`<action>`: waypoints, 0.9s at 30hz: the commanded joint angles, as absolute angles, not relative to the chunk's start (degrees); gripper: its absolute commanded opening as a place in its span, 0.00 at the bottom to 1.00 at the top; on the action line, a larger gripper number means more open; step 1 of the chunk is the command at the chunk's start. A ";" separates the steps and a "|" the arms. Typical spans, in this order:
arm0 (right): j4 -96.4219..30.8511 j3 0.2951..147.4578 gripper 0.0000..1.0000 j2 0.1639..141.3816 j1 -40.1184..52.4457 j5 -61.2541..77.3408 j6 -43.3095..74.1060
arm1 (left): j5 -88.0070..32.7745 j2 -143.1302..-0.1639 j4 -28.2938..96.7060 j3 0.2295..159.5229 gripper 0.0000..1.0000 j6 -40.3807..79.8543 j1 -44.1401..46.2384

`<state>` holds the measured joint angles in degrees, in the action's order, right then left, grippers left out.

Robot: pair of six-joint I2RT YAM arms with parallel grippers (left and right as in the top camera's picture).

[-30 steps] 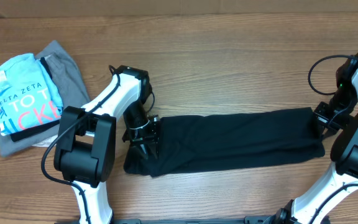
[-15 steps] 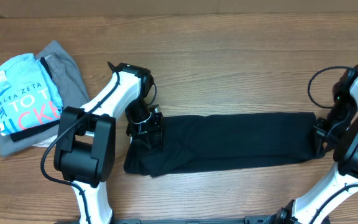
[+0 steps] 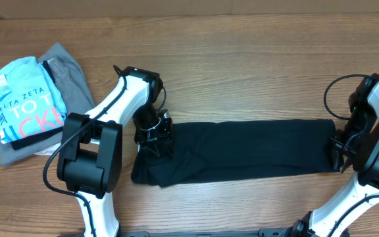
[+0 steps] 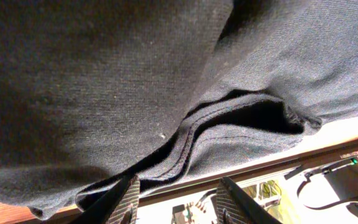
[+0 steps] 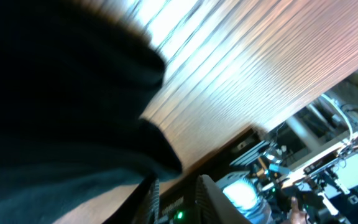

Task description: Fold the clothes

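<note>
The clothes, a plain black T-shirt [image 3: 242, 150], lie folded into one long strip across the table's middle. My left gripper [image 3: 155, 139] hangs over the strip's left end. In the left wrist view its jaws stand apart [image 4: 178, 183] with nothing between them, and the black fabric [image 4: 135, 81] with its stitched hem lies just beyond the fingertips. My right gripper [image 3: 336, 150] is at the strip's right end. In the right wrist view its jaws [image 5: 178, 182] are narrowly apart; the dark cloth [image 5: 55, 112] reaches the left fingertip, but none sits in the gap.
A light blue shirt with lettering [image 3: 25, 105] lies on a grey garment [image 3: 76, 78] at the far left of the wooden table [image 3: 242, 59]. The table's front edge runs close behind both grippers.
Both grippers have opened. The right gripper has shifted a little down, and the strip's right end stayed about where it was. The left gripper moved slightly up onto the left end.
</note>
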<state>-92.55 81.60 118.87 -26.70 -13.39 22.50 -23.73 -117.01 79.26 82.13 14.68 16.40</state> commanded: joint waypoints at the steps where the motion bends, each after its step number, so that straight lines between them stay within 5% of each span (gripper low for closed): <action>1: -91.48 81.28 0.28 117.43 -28.32 -17.08 24.93 | -23.38 -116.11 79.46 82.98 0.49 15.25 16.16; 5: -90.28 81.28 0.31 117.43 -28.99 -13.04 22.44 | -23.38 -116.11 80.40 82.98 0.54 15.25 16.27; 11: -85.86 81.30 0.31 117.43 -28.53 1.02 10.33 | -23.29 -116.14 77.56 80.55 0.49 15.77 17.85; 27: -76.31 79.20 0.32 118.34 -26.06 1.87 10.37 | -15.59 -116.14 54.30 69.12 0.45 23.40 18.35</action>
<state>-77.91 80.53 118.87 -27.64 1.08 10.74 -19.18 -114.43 61.71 70.41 22.81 18.28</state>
